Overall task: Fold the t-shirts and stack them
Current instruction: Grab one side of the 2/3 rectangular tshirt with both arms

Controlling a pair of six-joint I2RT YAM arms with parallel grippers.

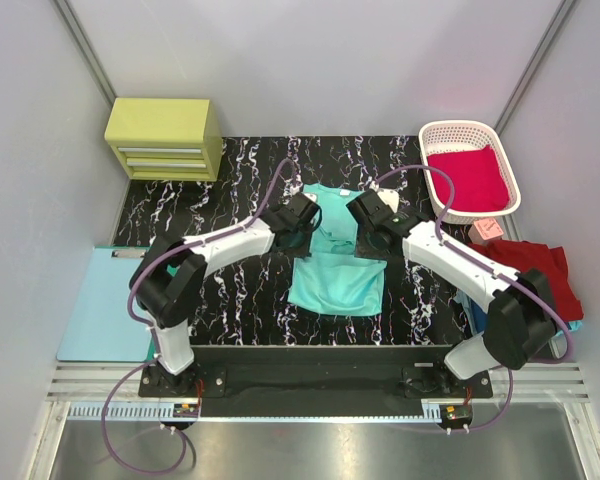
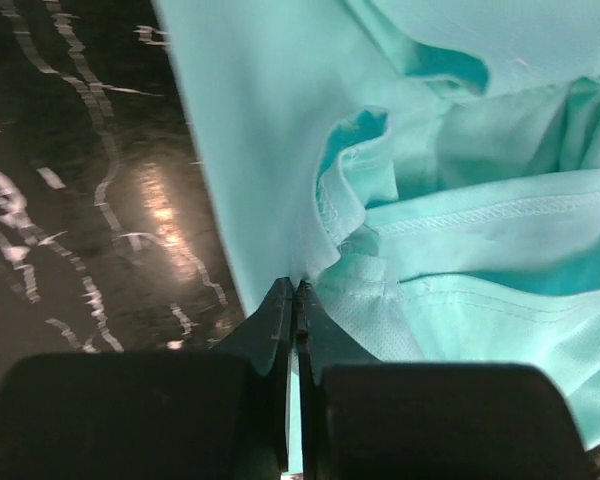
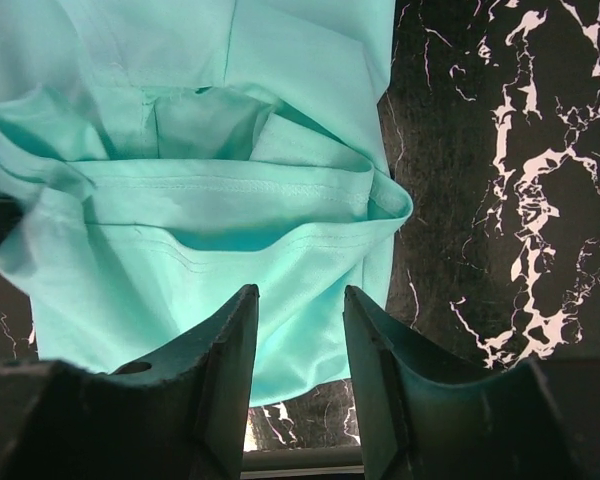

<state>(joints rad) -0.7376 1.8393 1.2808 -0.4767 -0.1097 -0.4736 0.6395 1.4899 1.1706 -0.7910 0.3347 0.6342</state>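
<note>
The left hand (image 2: 296, 292) is pinching the mint-teal t-shirt (image 1: 337, 280) at its left edge, jaws pressed together on the cloth just where the sleeve seam is puckering. The right hand (image 3: 300, 300) is hanging over the opposite sleeve with its fingers spread and nothing between them. The shirt is lying mid-way across the black marbled surface (image 1: 230, 180), its lower half flat and its upper half rumpled.

The sleeve fold will likely go best if the right hand is closing on the outer hem level with the left's pinch. Both sides can then travel inward together, low and lightly taut, without dragging the bunched layers.

Only the top view is showing the whole shirt, the crimson t-shirt (image 1: 468, 175) in the white lattice basket (image 1: 470, 127) and the dark red t-shirt (image 1: 535, 265) waiting at the right. Only the wrist views are revealing the pinch and the open gap, which the arms are hiding from above.
</note>
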